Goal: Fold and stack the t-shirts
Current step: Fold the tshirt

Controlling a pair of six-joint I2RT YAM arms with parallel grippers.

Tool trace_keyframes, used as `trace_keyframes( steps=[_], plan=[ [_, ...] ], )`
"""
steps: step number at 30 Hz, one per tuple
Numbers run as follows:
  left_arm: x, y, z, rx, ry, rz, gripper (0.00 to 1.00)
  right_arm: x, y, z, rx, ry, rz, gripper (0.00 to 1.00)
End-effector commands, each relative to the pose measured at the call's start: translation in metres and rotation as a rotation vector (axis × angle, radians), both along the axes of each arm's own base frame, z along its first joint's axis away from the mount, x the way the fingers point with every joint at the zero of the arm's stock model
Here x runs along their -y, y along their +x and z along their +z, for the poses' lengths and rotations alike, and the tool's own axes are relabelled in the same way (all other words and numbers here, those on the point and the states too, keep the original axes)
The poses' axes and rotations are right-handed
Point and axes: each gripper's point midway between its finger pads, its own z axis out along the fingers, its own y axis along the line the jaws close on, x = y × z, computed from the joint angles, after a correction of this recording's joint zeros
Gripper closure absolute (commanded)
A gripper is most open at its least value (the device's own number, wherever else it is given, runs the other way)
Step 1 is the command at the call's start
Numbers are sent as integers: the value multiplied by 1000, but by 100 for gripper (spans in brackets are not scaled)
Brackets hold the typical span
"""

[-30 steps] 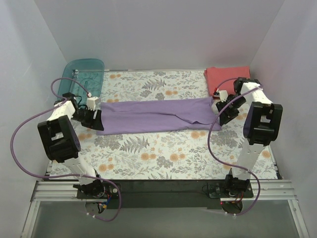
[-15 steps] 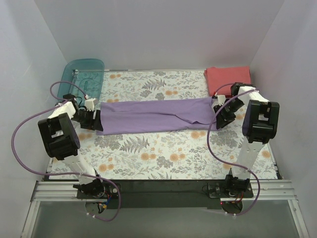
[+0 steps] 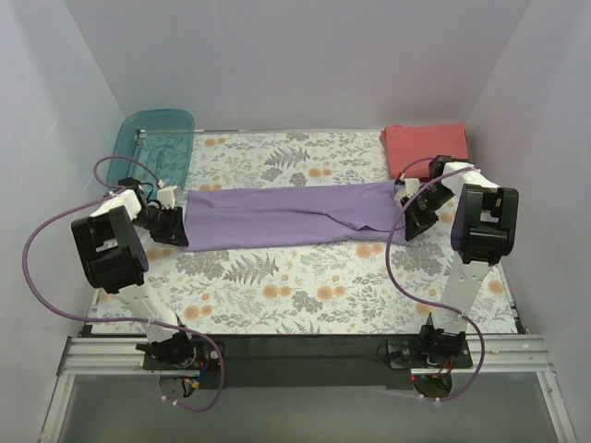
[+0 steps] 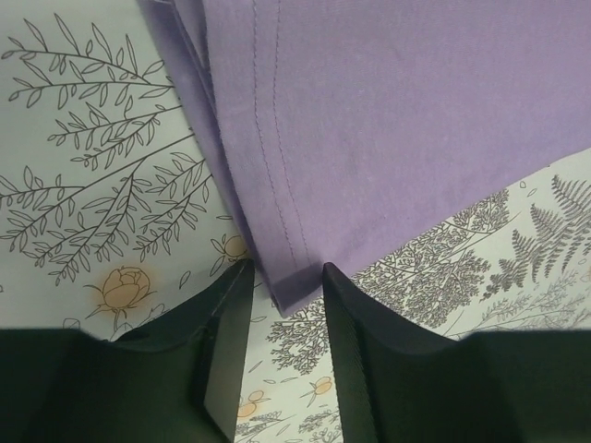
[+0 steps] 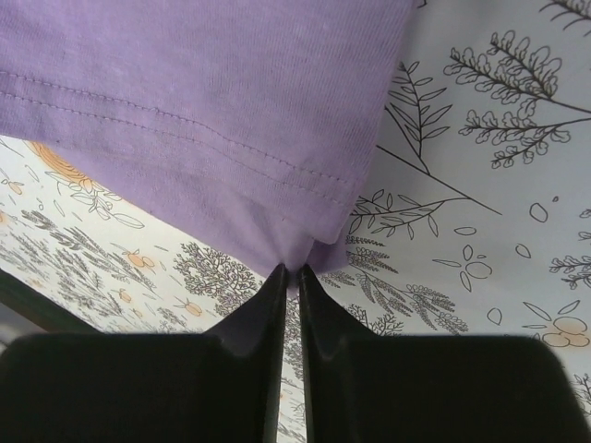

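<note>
Bin (image 3: 152,143) of clear teal plastic sits at the far left corner of the flower-printed table (image 3: 277,281). Just in front of it the left gripper (image 3: 175,224) lies low at the left end of the purple shirt (image 3: 286,214). In the left wrist view its two black fingers (image 4: 226,351) stand apart, one on each side of the shirt's hemmed corner. The cloth lies flat in the gap between them and is not pinched.

The purple shirt is folded into a long band. It lies flat across the middle of the table and reaches from one gripper to the other.

At its right end the right gripper (image 3: 406,217) also sits low on the cloth. In the right wrist view its fingers (image 5: 249,341) are closed almost together, with only a thin slit showing, and the shirt's stitched corner bunches up into their tips, so it grips the cloth.

Behind that arm the red shirt (image 3: 425,146) lies folded flat at the far right corner, apart from the purple one.
</note>
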Motion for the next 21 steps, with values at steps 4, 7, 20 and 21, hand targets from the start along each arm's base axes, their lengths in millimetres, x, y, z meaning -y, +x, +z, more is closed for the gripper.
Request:
trace_keyframes(
  steps=[4, 7, 20, 21],
  plan=[
    [1, -4, -4, -13, -7, 4, 81, 1, -1, 1, 3, 1, 3, 99],
    [-1, -3, 0, -12, 2, 1, 98, 4, 1, 6, 14, -3, 3, 99],
    [-21, 1, 26, 54, 108, -55, 100, 43, -3, 22, 59, -97, 51, 99],
    [-21, -1, 26, 51, 115, -60, 100, 44, -6, 20, 50, -103, 58, 99]
  ],
)
